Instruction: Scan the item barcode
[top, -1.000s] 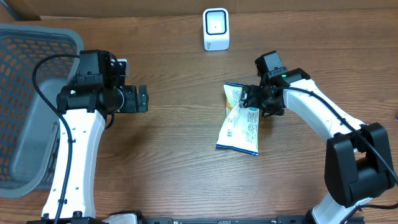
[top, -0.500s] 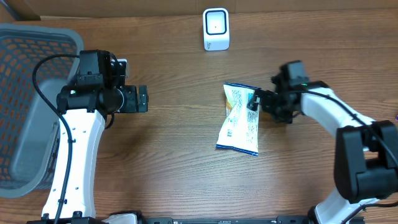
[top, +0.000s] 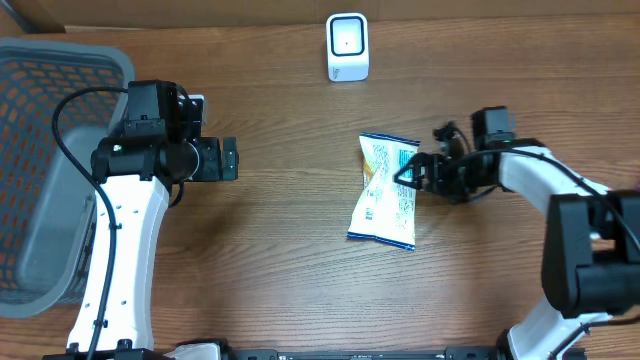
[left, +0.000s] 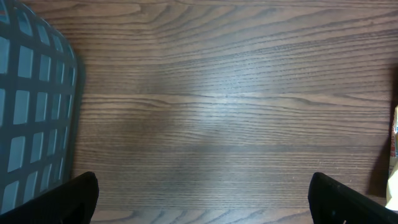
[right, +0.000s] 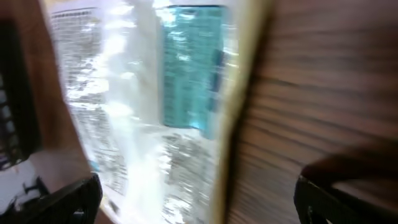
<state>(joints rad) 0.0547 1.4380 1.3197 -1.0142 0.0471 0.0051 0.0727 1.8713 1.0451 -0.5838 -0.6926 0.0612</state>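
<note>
on the worktop (top: 280, 260) lies a snack packet (top: 385, 195); right claw (top: 410, 172), jaws apart, perhaps touches its edge; left claw (top: 231, 158) also spread, well away.

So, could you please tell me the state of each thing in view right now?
snack packet: lying flat on the table, not gripped.
scanner: standing upright at the table's far edge.
basket: upright at the table's left side.
left gripper: open, holding nothing, above bare table.
right gripper: open, at the snack packet's right edge, not closed on it.
</note>
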